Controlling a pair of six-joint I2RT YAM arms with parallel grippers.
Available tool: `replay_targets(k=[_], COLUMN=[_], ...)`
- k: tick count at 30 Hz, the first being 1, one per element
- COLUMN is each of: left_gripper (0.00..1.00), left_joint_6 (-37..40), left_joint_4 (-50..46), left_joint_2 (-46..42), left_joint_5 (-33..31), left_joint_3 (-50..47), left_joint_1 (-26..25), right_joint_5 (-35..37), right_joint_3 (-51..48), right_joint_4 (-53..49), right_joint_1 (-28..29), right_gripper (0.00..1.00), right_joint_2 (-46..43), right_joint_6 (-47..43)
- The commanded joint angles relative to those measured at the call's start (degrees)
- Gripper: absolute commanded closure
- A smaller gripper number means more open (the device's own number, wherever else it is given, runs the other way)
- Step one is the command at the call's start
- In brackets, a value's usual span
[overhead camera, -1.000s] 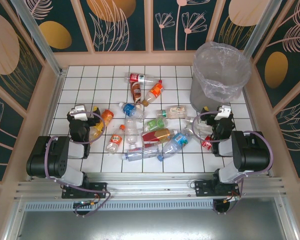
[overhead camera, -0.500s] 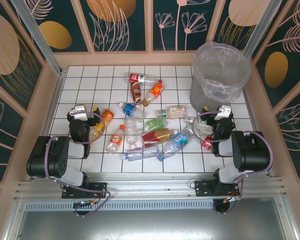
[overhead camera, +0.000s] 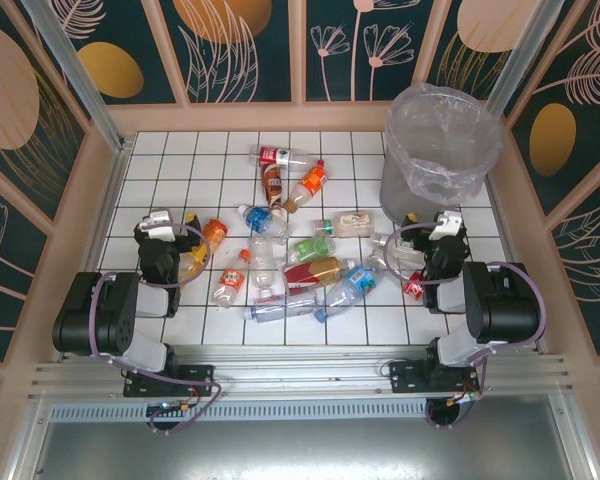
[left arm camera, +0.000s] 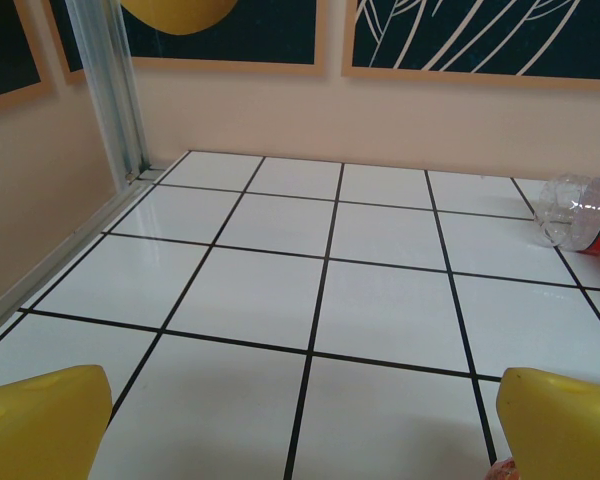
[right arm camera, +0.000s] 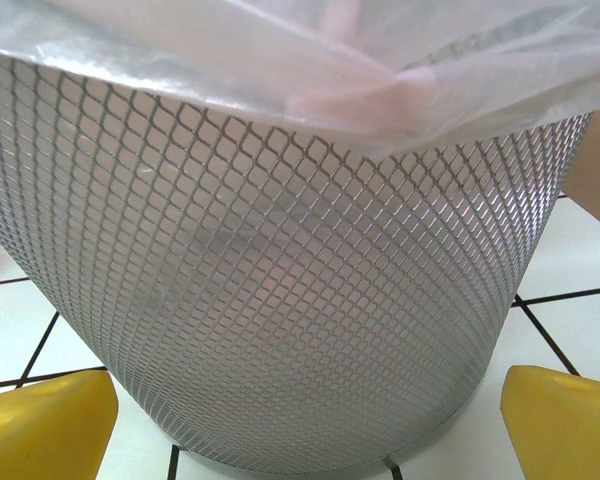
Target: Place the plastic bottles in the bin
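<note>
Bottles scattered on tiles: clear, some squashed, red, orange, green labels. Grey mesh bin lined with crinkly bag. Left gripper, right gripper spread wide.

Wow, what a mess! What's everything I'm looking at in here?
plastic bottles: roughly a dozen, clear with red, orange, green, blue or brown labels, scattered mid-table
bin: one, grey mesh with clear bag liner, far right
table: one, white tiles with black lines, under everything
wall panels: several, dark with tan leaf shapes, around the table
arms: two, black, near edge
left gripper: one, yellow-tipped, open, near left
right gripper: one, yellow-tipped, open, facing the bin
</note>
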Motion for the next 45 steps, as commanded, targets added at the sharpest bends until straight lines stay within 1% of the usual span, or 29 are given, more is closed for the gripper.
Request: replay_targets(k=[1,3,5,6,8,9,11,13,15,19,23,25,26,27,28,30,32,35,37,40,42,45], left_gripper=[0.01,0.01,0.01,0.01,0.01,0.01,0.01,0.01,0.01,0.01,0.01,0.01,0.01,0.01,0.01,0.01,0.01,0.01,0.02,0.01,0.01,0.01], left_joint_6=[-0.06,0.10,0.72,0.79,0.22,0.20,0.35,-0.23,-0.92,-5.97,-14.06,-17.69,-19.68,-21.35,-22.98,-25.36,-26.85,-27.32,-26.61,-25.45,-24.55,-23.52], left_joint_4=[0.90,1.31,-1.68,-4.09,-12.23,-14.42,-15.49,-16.20,-18.91,-26.19,-35.16,-39.00,-40.80,-42.25,-44.21,-49.35,-54.04,-59.77,-62.54,-65.28,-66.09,-65.90], left_joint_2=[0.16,0.05,-1.19,-2.04,-4.35,-5.02,-5.93,-6.98,-8.59,-14.37,-20.73,-23.21,-24.54,-25.39,-26.04,-26.39,-26.19,-25.21,-24.85,-25.18,-25.94,-27.40], left_joint_5=[0.74,0.76,2.57,2.63,1.87,2.11,2.44,1.27,0.91,0.98,4.21,6.68,7.69,9.17,11.91,16.72,22.56,31.25,36.95,44.84,47.11,47.46], left_joint_3=[0.83,0.61,1.82,2.83,6.14,6.98,7.21,7.17,7.78,9.08,11.63,13.00,13.72,14.48,15.68,19.26,23.31,28.96,32.00,34.96,35.99,35.73], left_joint_1=[0.48,0.49,0.49,0.47,0.49,0.49,0.41,0.40,0.40,0.09,-0.86,-1.88,-2.71,-3.29,-3.78,-4.91,-5.79,-6.83,-7.29,-7.51,-7.55,-7.55], right_joint_5=[-1.57,-1.57,-1.09,-0.92,-0.29,-0.47,0.65,2.14,3.59,6.67,8.58,12.16,16.00,20.49,22.35,19.69,19.37,17.02,16.10,13.45,12.41,9.56], right_joint_3=[1.06,0.93,1.12,1.70,3.71,3.98,3.51,4.11,4.88,8.33,11.83,12.61,13.56,14.84,16.76,18.97,19.95,20.63,21.03,21.79,23.11,24.63], right_joint_4=[0.20,0.28,-0.24,-1.99,-8.18,-9.45,-11.04,-15.32,-19.07,-30.71,-43.49,-48.38,-52.32,-57.34,-64.30,-71.17,-76.75,-82.59,-85.93,-90.44,-94.23,-98.21], right_joint_1=[-0.35,-0.41,-0.24,-0.32,-0.23,-0.09,0.91,1.97,3.34,7.47,11.32,14.24,15.59,16.51,16.79,17.33,18.82,20.19,21.00,21.68,21.67,21.69], right_gripper=[0.01,0.01,0.01,0.01,0.01,0.01,0.01,0.01,0.01,0.01,0.01,0.01,0.01,0.01,0.01,0.01,0.01,0.01,0.01,0.01,0.01,0.02], right_joint_2=[0.17,0.13,-0.40,-1.36,-4.37,-5.45,-8.58,-12.00,-15.66,-22.93,-28.72,-31.02,-31.98,-32.53,-32.55,-32.73,-33.84,-34.87,-35.62,-37.33,-38.05,-38.25], right_joint_6=[0.56,0.56,0.65,0.82,0.84,0.64,-0.17,-0.57,-0.66,0.51,8.34,12.88,17.08,23.49,29.42,31.92,35.74,39.57,40.80,39.88,39.61,38.96])
